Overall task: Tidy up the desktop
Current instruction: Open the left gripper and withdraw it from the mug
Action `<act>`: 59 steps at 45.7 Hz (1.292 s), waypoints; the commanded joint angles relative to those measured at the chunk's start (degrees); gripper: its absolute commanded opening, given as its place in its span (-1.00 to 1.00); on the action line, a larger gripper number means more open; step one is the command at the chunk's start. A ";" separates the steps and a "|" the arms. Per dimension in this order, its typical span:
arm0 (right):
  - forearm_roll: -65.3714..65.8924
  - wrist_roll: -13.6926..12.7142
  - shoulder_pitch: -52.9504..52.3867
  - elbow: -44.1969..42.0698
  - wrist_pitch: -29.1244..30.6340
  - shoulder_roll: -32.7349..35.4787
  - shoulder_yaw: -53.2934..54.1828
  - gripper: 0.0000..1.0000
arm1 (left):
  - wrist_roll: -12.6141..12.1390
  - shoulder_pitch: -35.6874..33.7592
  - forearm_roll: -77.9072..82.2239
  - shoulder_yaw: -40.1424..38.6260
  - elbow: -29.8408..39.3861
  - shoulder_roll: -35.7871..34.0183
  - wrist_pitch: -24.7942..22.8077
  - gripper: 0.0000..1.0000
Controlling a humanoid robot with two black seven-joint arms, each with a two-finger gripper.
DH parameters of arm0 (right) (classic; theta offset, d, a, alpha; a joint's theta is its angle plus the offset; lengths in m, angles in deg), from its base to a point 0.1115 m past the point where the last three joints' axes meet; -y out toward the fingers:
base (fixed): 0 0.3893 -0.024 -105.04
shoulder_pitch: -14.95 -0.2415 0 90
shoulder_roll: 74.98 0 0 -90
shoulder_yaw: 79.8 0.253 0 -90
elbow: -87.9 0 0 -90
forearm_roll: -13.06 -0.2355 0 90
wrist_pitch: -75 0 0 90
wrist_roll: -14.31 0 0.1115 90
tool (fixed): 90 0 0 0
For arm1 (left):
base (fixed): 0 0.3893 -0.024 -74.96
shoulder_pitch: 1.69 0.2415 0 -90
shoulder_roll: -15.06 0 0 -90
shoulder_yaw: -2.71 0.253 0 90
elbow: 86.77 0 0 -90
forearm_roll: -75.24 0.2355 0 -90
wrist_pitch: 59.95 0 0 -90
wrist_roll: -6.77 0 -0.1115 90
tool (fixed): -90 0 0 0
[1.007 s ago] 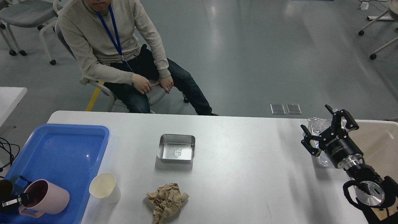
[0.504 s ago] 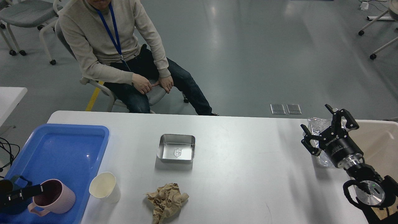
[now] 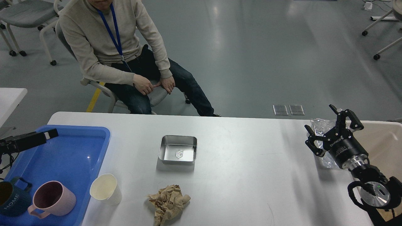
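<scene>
While the desktop (image 3: 251,163) spans the lower frame with cup (image 3: 105,188), tin (image 3: 178,149) and paper wad (image 3: 169,203) unsorted, my left claw (image 3: 47,135), state untellable, hangs over the tray (image 3: 72,147) at left, and my right claw (image 3: 331,131), spread empty, waits by the bin (image 3: 384,141).

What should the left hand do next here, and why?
Probably reach right and down to the white paper cup. The left hand hovers over the blue tray holding nothing, the pink mug already stands in the tray, and the cup stands on the desktop just beside the tray's edge, the nearest loose item.
</scene>
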 commanded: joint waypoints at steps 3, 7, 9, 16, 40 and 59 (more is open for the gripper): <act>0.04 0.00 0.00 0.01 0.00 0.03 0.00 1.00 | 0.02 -0.19 0.00 -4.04 2.35 -0.37 4.20 0.91; -0.04 0.00 0.00 0.01 0.00 0.20 0.00 1.00 | 0.02 -0.19 0.00 -4.21 4.19 -0.55 6.40 0.91; -0.04 0.00 0.00 0.01 0.00 0.29 0.00 1.00 | 0.02 -0.19 0.00 -4.13 5.77 -0.81 7.19 0.91; 0.04 0.00 0.18 0.09 0.00 0.38 0.00 1.00 | -0.50 -0.02 0.00 -3.51 10.87 -1.87 8.07 0.91; -0.04 0.00 0.09 0.09 0.00 1.00 -0.35 1.00 | -9.73 0.78 -12.39 -2.63 10.97 -8.90 9.22 0.91; 0.04 0.00 0.18 0.09 0.00 1.17 -0.35 1.00 | -9.03 0.86 -11.95 -1.58 8.68 -6.45 7.64 0.91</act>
